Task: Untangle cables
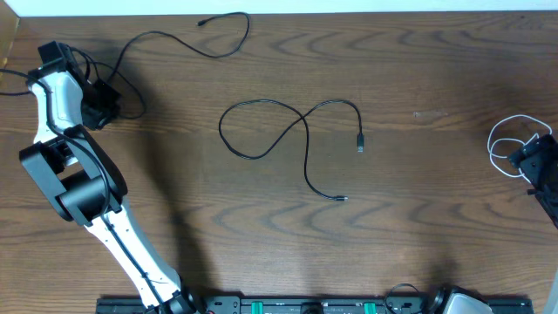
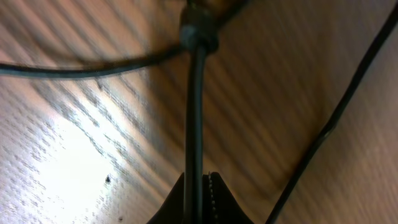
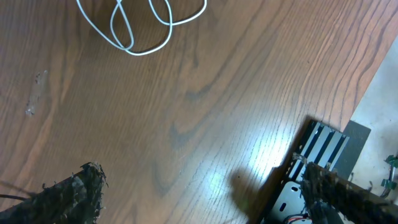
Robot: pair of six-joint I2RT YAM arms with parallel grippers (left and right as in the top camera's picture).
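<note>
Left gripper stood at the far left corner of the worktop, its jaws together and clamped on a black cable. In the wrist view that cable rose straight from the fingertips to a thicker collar, where further black strands ran off across the wood. Seen from overhead, the cord at this gripper curved away along the far edge to a small plug end. A second black cable lay free at the middle of the worktop in a loop that crossed itself once, its two plug ends to the right of the loop, well apart from either arm. Right gripper, at the right edge, had its jaws wide apart and held nothing. The white cable lay coiled just beside it; the two did not touch.
</note>
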